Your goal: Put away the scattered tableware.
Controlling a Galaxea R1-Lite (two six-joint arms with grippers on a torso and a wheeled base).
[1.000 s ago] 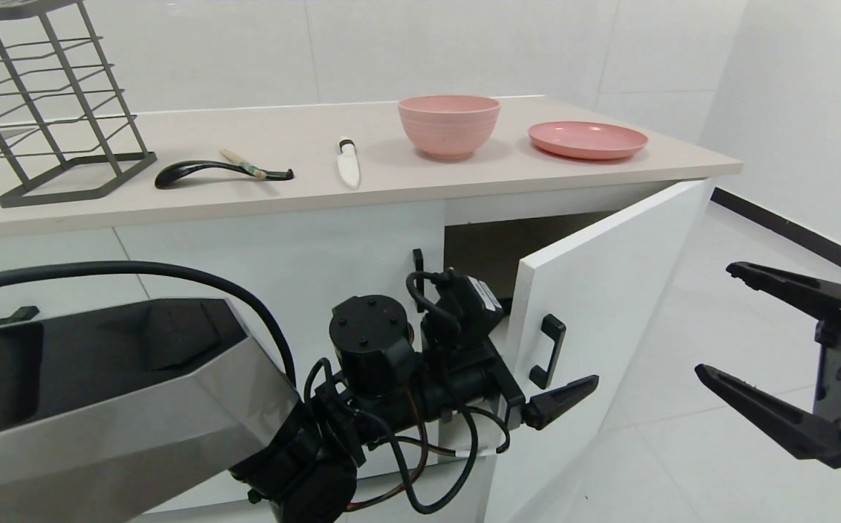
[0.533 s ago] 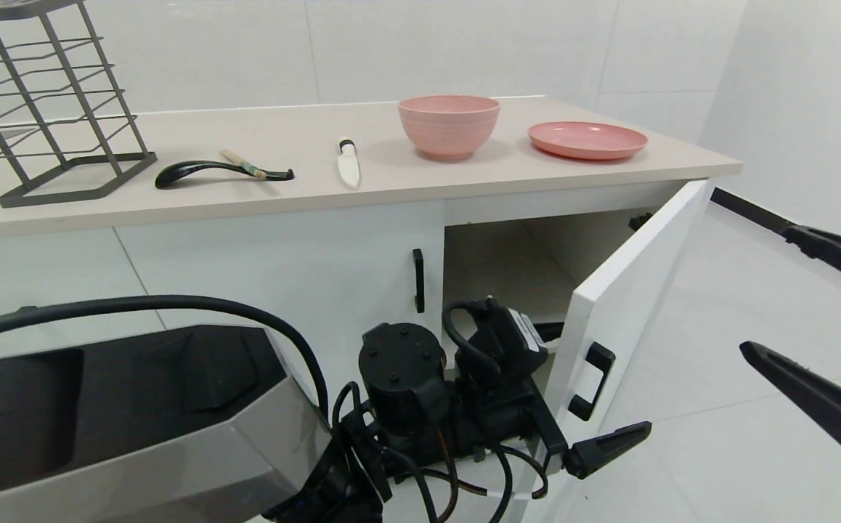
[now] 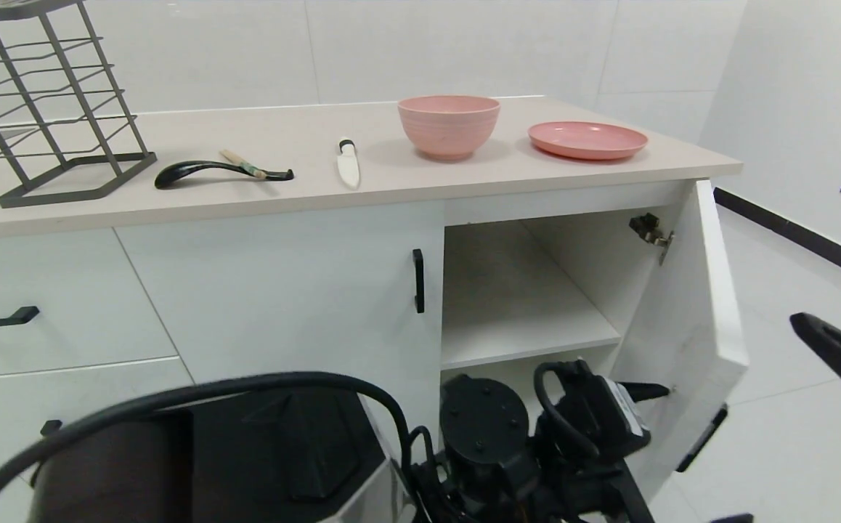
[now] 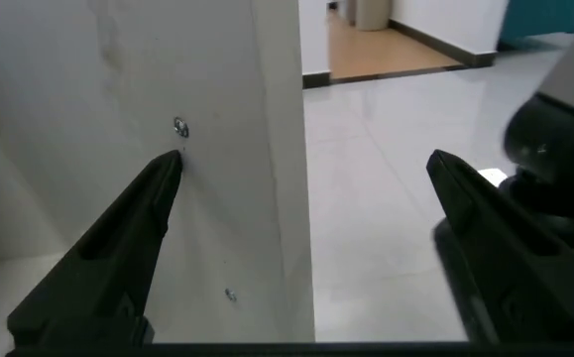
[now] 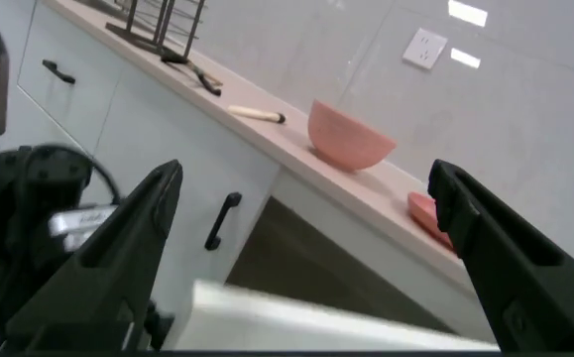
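Cabinet door point(image 3: 689, 290), lower right, has swung wide, baring the shelf point(image 3: 515, 319). Left gripper point(image 4: 303, 159) gapes, seemingly astride its edge; right gripper point(image 3: 820, 254) gapes in mid-air.

The bowl point(image 3: 449, 125) and plate point(image 3: 587, 139) are plain pink on a beige table point(image 3: 304, 138). The spoon point(image 3: 195, 171) is black, the knife point(image 3: 348, 165) cream-white, the wire rack point(image 3: 50, 102) dark grey. The cabinet point(image 3: 282, 283) is white with black handles point(image 3: 417, 280).

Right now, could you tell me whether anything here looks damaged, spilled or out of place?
Nothing looks damaged or spilled. The spoon, knife, bowl and plate lie loose on the counter, and the cabinet door stands wide open.
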